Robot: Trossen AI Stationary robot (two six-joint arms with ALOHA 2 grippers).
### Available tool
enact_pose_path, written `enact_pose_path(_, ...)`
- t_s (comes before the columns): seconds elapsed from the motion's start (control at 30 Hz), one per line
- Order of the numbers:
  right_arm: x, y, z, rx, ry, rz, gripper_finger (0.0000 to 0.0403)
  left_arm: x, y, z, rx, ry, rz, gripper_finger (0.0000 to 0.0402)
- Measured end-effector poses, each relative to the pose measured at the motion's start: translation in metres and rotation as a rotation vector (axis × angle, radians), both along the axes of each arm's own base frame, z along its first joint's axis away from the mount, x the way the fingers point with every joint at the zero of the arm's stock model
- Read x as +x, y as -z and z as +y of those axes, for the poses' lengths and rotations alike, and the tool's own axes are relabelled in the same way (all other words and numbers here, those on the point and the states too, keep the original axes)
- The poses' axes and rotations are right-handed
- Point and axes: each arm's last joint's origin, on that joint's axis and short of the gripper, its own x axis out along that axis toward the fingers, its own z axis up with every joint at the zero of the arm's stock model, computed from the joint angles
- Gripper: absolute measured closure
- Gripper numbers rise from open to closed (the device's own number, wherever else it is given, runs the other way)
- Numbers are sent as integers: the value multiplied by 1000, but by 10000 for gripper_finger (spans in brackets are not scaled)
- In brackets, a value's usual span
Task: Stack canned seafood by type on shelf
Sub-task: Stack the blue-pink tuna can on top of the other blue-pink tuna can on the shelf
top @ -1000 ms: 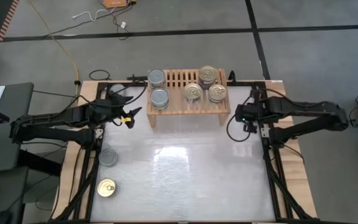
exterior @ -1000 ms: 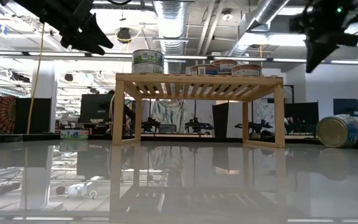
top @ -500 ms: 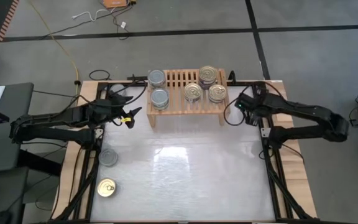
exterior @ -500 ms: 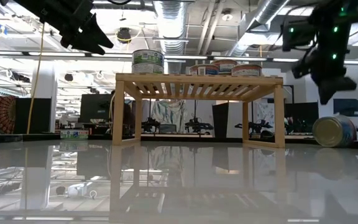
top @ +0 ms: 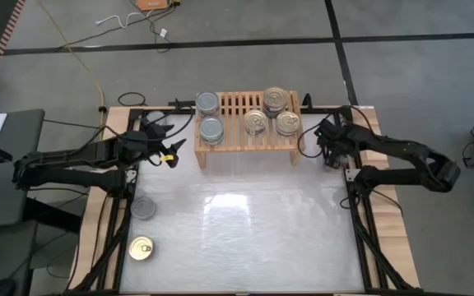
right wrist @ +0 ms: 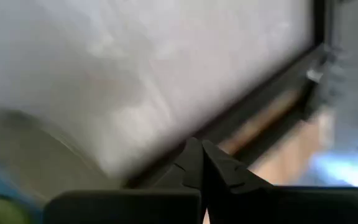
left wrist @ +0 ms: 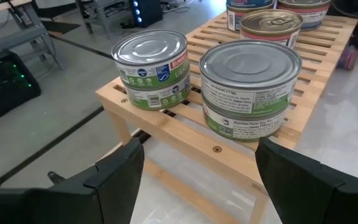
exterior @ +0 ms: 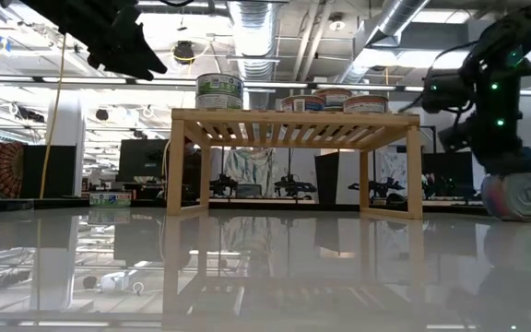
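Note:
The light-wood shelf (top: pixel 231 107) stands at the table's far middle. It carries two silver-topped stacks (top: pixel 208 103) (top: pixel 211 129) on its left and gold-topped cans (top: pixel 256 122) (top: pixel 276 100) (top: pixel 287 123) on its right. A silver can (top: pixel 143 207) and a gold can (top: pixel 141 248) stand on the table at near left. Another can (exterior: pixel 516 196) lies on its side beside the shelf's right leg. My right gripper (exterior: pixel 503 171) is shut and low, right over that can. My left gripper (top: pixel 171 152) hovers open, left of the shelf, facing the silver stacks (left wrist: pixel 250 87). My right gripper's shut fingers (right wrist: pixel 201 155) point down close over the can lying on its side. The arm hides the can in the high view and the wrist view is blurred. Whether the fingers touch the can cannot be told.
Dark frame rails (top: pixel 360 222) and wooden planks run along the table's left and right edges. The glossy tabletop (top: pixel 245 230) spreads from the shelf toward the near edge. Cables lie behind the shelf at the far edge.
My right gripper has come down from high above the table to just over the can lying on its side, swinging out away from the shelf's right end. That can has shifted a little along the table and now shows blurred. My left gripper has kept still.

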Motion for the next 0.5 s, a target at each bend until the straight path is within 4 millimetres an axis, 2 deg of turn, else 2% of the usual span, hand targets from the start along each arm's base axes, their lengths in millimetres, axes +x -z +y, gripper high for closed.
enact_pose_path(0.27,15,-8,22,182,-139,-79,379,0,0,0,-7,-4,-7,104)
enact_pose_path(0.5,18,-21,50,475,-228,-79,379,0,0,0,-14,-7,-14,104)
